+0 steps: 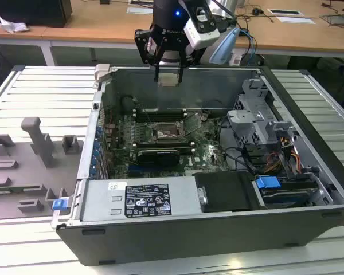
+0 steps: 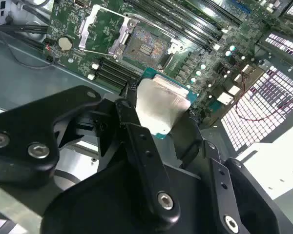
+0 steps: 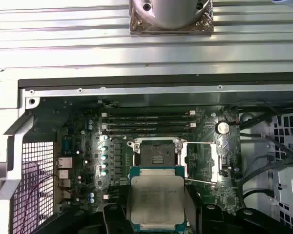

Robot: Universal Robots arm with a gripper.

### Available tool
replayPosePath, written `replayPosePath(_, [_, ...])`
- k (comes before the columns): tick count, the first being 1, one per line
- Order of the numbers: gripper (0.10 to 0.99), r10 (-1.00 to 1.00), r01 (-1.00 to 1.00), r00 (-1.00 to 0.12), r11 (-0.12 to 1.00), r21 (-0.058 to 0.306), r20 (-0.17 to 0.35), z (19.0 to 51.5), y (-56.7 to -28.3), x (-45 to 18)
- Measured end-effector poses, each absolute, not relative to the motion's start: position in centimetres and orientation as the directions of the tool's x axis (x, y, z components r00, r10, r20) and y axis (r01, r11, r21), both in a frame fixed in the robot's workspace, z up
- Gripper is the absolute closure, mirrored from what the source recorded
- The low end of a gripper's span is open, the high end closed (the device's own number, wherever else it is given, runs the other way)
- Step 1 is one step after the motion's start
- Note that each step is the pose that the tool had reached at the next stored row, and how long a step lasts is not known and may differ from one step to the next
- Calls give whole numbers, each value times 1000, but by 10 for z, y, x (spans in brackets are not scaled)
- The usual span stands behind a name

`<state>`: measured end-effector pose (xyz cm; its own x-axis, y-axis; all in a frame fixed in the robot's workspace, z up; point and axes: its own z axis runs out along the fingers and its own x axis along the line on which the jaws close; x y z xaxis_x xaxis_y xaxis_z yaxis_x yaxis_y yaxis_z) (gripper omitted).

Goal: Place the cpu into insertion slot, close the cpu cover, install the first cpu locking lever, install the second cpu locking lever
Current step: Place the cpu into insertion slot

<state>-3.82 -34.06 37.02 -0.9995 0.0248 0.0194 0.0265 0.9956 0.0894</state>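
My gripper [image 1: 168, 75] hangs above the open computer case, over its back wall, shut on the cpu [image 1: 168, 79]. In both wrist views the cpu [image 2: 162, 106] [image 3: 156, 201] is a flat silver-topped chip with a green edge, clamped between the black fingers [image 2: 136, 127]. The insertion slot [image 1: 163, 134] [image 2: 146, 46] [image 3: 156, 157] lies bare on the green board, well below the chip. The cpu cover [image 2: 100, 23] [image 3: 203, 161] is swung open beside the slot. Two thin wire levers [image 3: 200, 143] stand loose along the cover.
Long black memory sticks [image 1: 166, 112] lie behind the slot and more memory slots with a black memory stick [image 1: 157, 154] in front. A labelled grey box [image 1: 140, 200] lines the case's front, and a drive cage [image 1: 258, 120] stands at the exterior view's right. Grey holders [image 1: 34, 152] stand outside on the left.
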Motion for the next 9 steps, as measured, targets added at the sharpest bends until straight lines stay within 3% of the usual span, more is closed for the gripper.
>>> replayPosePath(9, [557, 78, 79, -997, 993, 89, 19, 369, -341, -39])
